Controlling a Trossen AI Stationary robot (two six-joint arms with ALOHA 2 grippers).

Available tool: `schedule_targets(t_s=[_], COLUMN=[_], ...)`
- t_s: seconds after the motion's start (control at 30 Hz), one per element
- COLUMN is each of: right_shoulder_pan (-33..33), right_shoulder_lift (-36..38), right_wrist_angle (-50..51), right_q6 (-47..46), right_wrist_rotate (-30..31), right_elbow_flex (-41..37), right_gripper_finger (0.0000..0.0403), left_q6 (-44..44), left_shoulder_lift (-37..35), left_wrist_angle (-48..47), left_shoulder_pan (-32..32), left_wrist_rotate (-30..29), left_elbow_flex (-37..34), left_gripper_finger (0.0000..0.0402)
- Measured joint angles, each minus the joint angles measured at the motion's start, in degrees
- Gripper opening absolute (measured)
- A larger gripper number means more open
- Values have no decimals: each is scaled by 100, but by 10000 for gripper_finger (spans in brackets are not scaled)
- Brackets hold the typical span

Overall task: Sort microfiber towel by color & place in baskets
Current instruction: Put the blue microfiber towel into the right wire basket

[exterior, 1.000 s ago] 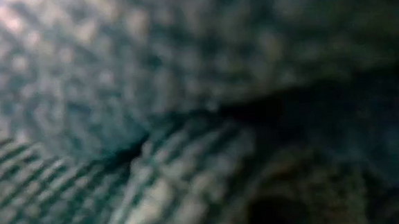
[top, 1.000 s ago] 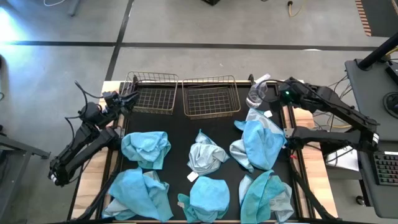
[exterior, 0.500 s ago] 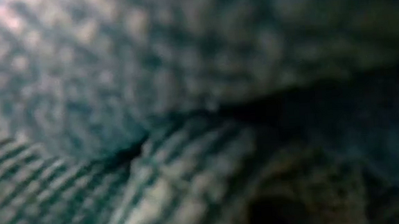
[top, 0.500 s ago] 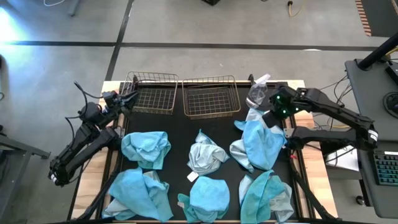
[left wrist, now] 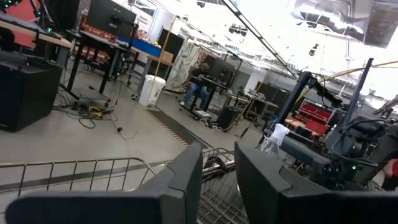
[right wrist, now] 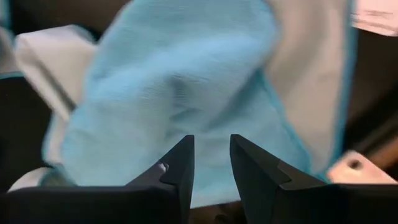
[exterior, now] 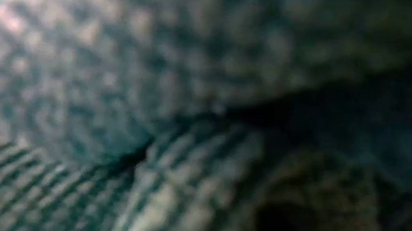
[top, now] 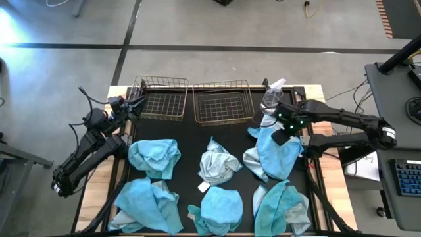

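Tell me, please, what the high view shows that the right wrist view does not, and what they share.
Only the high view shows both wire baskets, empty, the spray bottle, the other towels and the left gripper waiting by the left basket. Only the right wrist view shows the right gripper slightly open with nothing between its fingers. Both show the turquoise towel beneath that gripper.

1. A large open robotics lab or workshop is shown; a bare concrete floor (left wrist: 74, 134) is marked with dark tape lines.
2. Workbenches (left wrist: 93, 46) loaded with equipment, monitors (left wrist: 112, 18) and loose cables (left wrist: 93, 111) are seen.
3. A person (left wrist: 198, 84) is seated at a far desk (left wrist: 214, 93).
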State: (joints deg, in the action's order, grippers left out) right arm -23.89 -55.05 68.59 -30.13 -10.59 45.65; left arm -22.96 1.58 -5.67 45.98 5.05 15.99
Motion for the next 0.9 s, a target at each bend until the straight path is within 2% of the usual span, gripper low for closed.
schedule_targets(t_s=[0.17, 0.5, 0.9], right_shoulder_pan=[339, 883, 1003], right_shoulder_lift=[-307, -940, -1785], right_wrist_angle=[-372, -697, -768], right_q6=[7, 17, 281], right_wrist_rotate=[-241, -297, -292], right_elbow_flex=[0, 0, 0], right_gripper_finger=[107, 129, 157], left_q6=[-2, -2, -1], left_shoulder_lift=[0, 0, 0], left_wrist_angle=[0, 0, -58], left_shoulder_pan=[-2, -2, -1], left_wrist_rotate=[1, 1, 4], left_elbow_flex=[0, 0, 0], left_gripper_finger=[79, 79, 79])
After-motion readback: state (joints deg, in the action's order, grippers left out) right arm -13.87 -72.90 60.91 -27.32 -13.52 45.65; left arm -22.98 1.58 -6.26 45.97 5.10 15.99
